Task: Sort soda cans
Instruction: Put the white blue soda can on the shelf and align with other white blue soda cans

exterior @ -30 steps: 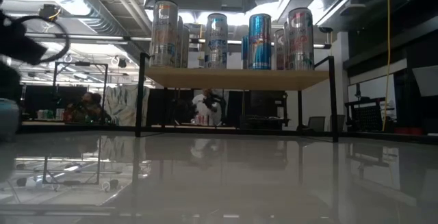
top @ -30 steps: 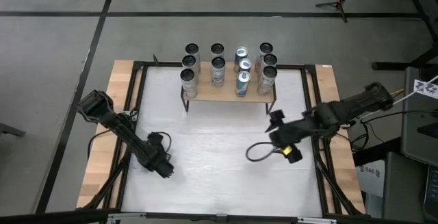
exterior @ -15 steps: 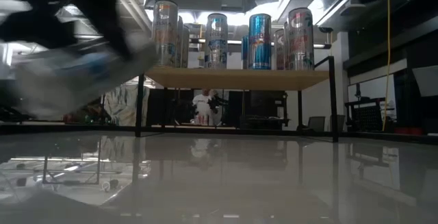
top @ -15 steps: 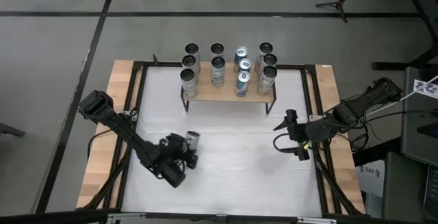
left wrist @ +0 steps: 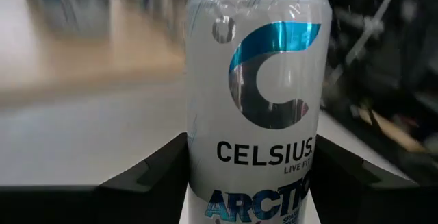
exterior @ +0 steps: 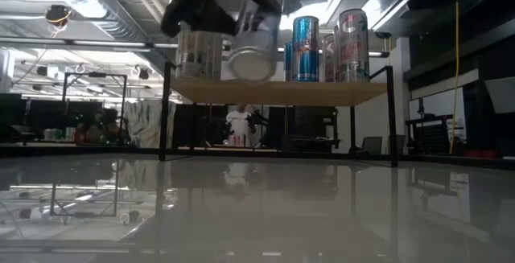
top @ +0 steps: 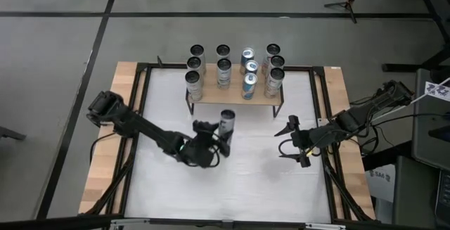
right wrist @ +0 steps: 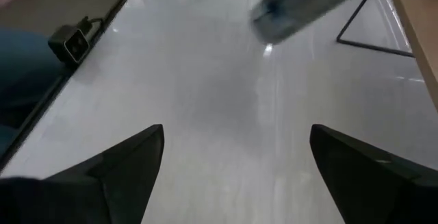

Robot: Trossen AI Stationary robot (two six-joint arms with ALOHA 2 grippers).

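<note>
A slim silver soda can (left wrist: 256,107) with a blue Celsius label is in the air over the table's middle, with my left gripper (top: 218,141) shut on it. In the high view this can (top: 226,124) is just in front of a wooden shelf (top: 232,96) at the far edge. Several more soda cans (top: 223,67) stand upright in rows on the shelf. My right gripper (top: 283,143) is open over the table's right half, apart from the can, with nothing between its fingers. My left gripper pinches the lower part of the can's wall (left wrist: 200,176) between its two fingers (left wrist: 150,179), one on each side. They come nearly level from the table's left and lie across the can. The can is lifted clear and tilted, its dark top (top: 227,115) up and its base (exterior: 250,66) toward the near edge.
The shelf (exterior: 273,92) stands on thin black legs, with open room underneath. A black frame (top: 320,110) runs around the white table top (top: 239,188). A person (exterior: 241,122) shows far behind the table in the low view.
My left gripper has swung from the table's near left toward the middle and the shelf. It has risen and tipped from pointing down to nearly level. The can has come up off the table with it. My right gripper has drawn back toward the right edge.
</note>
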